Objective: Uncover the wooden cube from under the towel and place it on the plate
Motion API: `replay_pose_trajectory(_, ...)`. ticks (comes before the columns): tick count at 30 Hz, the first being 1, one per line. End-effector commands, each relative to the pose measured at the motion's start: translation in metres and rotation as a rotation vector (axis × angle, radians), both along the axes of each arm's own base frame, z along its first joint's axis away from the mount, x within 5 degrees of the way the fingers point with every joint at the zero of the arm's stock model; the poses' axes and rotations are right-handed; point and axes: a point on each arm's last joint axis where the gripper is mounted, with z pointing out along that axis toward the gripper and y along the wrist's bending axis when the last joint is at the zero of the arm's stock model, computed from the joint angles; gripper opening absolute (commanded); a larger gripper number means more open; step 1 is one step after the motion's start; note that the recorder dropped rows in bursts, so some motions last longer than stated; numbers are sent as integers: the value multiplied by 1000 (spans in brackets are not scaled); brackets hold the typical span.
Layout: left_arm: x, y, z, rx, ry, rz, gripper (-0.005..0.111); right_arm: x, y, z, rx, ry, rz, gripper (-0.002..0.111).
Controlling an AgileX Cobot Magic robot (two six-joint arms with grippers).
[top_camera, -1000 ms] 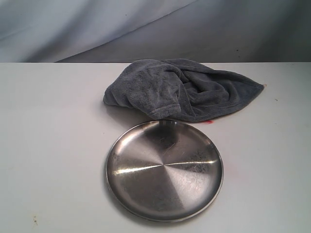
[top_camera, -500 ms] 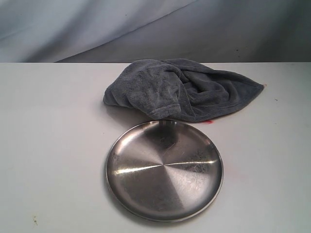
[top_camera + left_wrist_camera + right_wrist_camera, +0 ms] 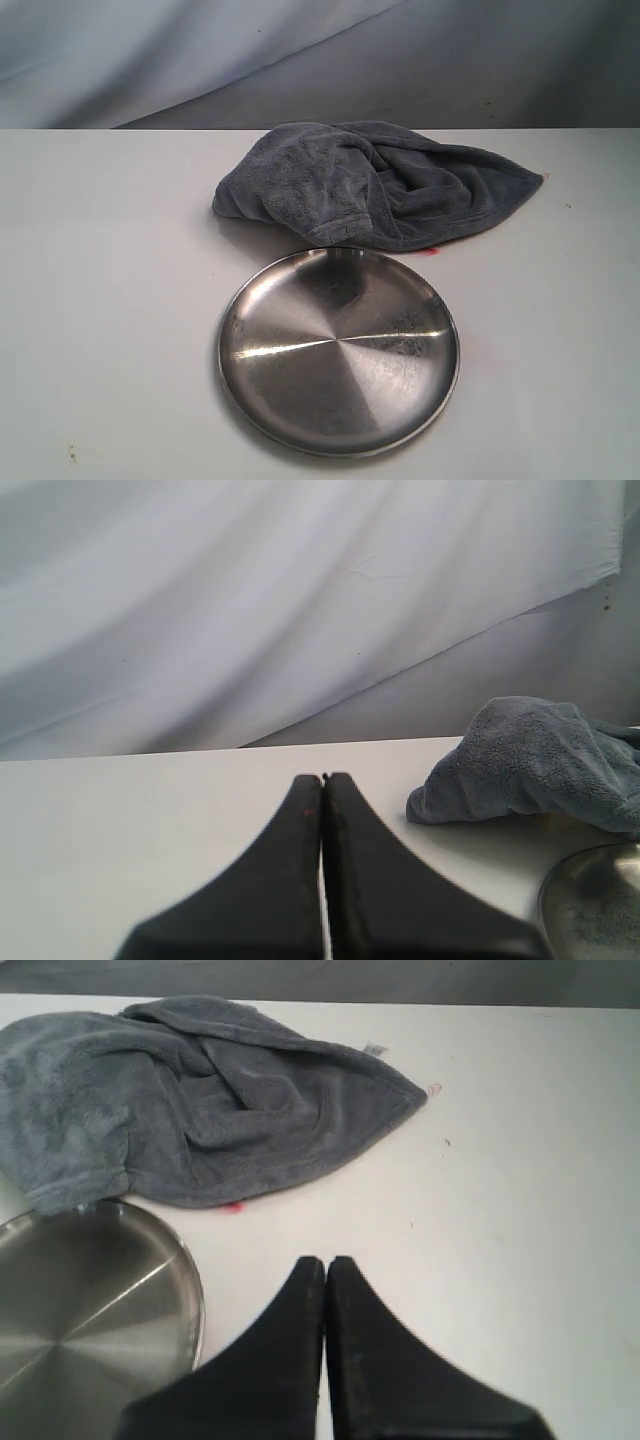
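Observation:
A crumpled grey-blue towel (image 3: 375, 183) lies bunched at the back of the white table (image 3: 110, 300); the wooden cube is hidden. In front of the towel sits the round steel plate (image 3: 338, 350), with nothing on it. Neither gripper shows in the exterior view. The left wrist view has my left gripper (image 3: 323, 778) shut and holding nothing, with the towel (image 3: 530, 765) and the plate's rim (image 3: 590, 900) off to one side. In the right wrist view my right gripper (image 3: 325, 1260) is also shut on nothing, with the towel (image 3: 200, 1100) beyond it and the plate (image 3: 85, 1300) beside it.
A pale cloth backdrop (image 3: 300, 60) hangs behind the table's far edge. A small red mark (image 3: 430, 251) shows on the table by the towel's near hem.

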Motion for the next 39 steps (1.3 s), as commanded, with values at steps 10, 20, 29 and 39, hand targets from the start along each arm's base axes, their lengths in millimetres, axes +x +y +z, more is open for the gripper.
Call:
replay_pose_trajectory(10, 0, 0, 0, -4, -10, 3, 0, 93, 61, -63, -4, -2, 162, 0)
replay_pose_trajectory(20, 0, 0, 0, -4, -10, 3, 0, 127, 133, -101, 1, 44, 291, 0)
replay_pose_trajectory(29, 0, 0, 0, -4, -10, 3, 0, 186, 186, -111, 46, 72, 320, 0)
replay_pose_trajectory(39, 0, 0, 0, -4, -10, 3, 0, 249, 234, -120, 36, 118, 352, 0)
